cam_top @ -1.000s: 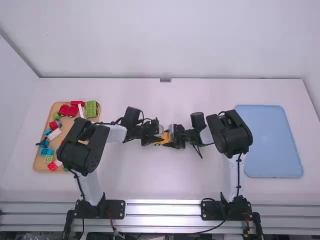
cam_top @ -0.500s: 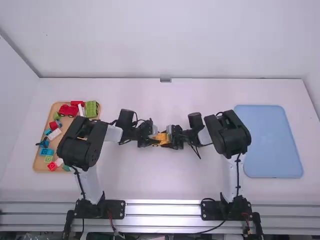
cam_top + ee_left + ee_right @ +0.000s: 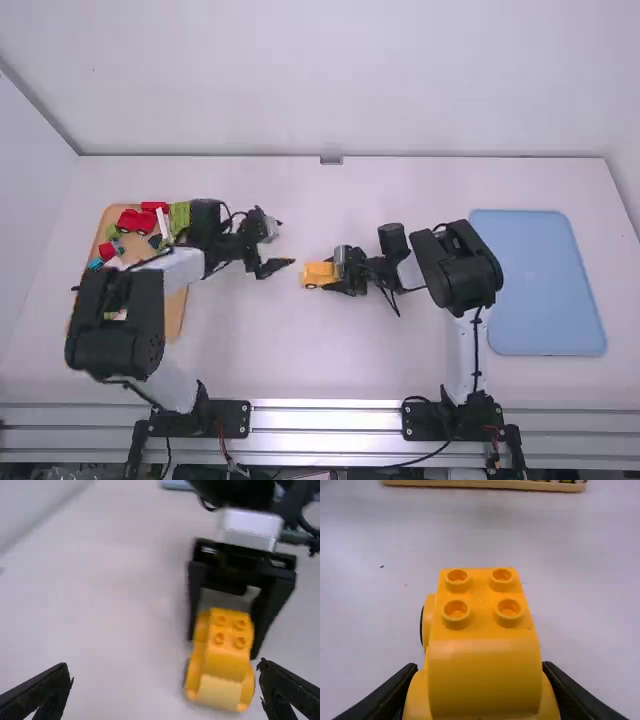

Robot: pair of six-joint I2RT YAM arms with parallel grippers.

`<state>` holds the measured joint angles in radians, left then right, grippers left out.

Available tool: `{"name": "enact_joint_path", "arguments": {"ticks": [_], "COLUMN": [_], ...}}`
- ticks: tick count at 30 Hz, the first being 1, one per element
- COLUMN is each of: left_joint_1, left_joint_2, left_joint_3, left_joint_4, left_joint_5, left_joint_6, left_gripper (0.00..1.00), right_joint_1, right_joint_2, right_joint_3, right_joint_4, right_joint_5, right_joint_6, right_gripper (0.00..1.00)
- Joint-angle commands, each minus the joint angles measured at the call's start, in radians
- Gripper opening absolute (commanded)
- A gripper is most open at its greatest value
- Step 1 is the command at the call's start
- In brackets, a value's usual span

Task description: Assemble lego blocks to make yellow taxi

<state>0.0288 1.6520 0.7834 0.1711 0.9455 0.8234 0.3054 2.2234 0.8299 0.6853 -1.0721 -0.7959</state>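
One yellow car (image 3: 318, 274) near the middle of the frame in the high view, perhaps resting on the white table (image 3: 300, 350), perhaps a little above it; hard to tell from overhead. Gripped by its right-hand end in the right gripper (image 3: 480, 666), between fingers closed against both flanks. Runs lengthwise from left to right across the frame, with its free end towards the left gripper (image 3: 165, 665). Placed apart from that free end, slightly up and to the left in the high view, with fingers spread wide and nothing between them.

Matters most for the coming move: the line of that long axis, pointing away from the right gripper and out towards the left arm's side. Nearest to the car by plain contact, the right gripper; best placed for the wooden tray (image 3: 175, 315) at the left of the frame, the left gripper. Bare on top, with four studs (image 3: 456, 609) open to another piece. Probably calls for a carry to the blue tray on the right with the right gripper. Best to keep the car square and level meanwhile, lest it tip or twist.
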Motion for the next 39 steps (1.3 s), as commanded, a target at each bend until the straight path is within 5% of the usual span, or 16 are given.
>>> {"name": "enact_joint_path", "arguments": {"ticks": [1,9,15,19,28,33,36,39], "left_joint_1": [0.029,0.01,0.015,0.015,0.015,0.015,0.014,-0.001], "left_joint_2": [-0.058,-0.067,-0.066,-0.066,-0.066,-0.067,-0.068,-0.079], "left_joint_3": [-0.005,-0.012,-0.04,-0.058,-0.059,-0.059,-0.053,-0.024], "left_joint_4": [-0.032,-0.04,0.01,0.05,0.096,0.096,0.079,0.006], "left_joint_5": [-0.102,-0.312,-0.311,-0.311,-0.478,-0.559,-0.614,-0.683], "left_joint_6": [-0.113,-0.206,-0.2,-0.2,-0.394,-0.49,-0.553,-0.573], "left_gripper": [0.99,0.99,0.99,0.99,0.99,0.99,0.99,0.99], "right_joint_1": [-0.042,-0.247,-0.48,-0.646,-0.892,-0.932,-0.945,-0.948], "right_joint_2": [-0.067,-0.393,-0.624,-0.627,-0.426,-0.378,-0.378,-0.395], "right_joint_3": [0.008,0.007,0.007,0.006,0.008,0.008,0.008,0.008], "right_joint_4": [0.011,-0.246,-0.488,-0.463,-0.377,-0.402,-0.437,-0.457], "right_joint_5": [-0.002,0.175,0.793,0.935,0.811,0.811,0.811,0.838], "right_joint_6": [0.171,0.289,0.265,0.38,0.512,0.511,0.512,0.526], "right_gripper": [0.57,0.5,0.38,0.43,0.46,0.63,0.89,0.98]}}
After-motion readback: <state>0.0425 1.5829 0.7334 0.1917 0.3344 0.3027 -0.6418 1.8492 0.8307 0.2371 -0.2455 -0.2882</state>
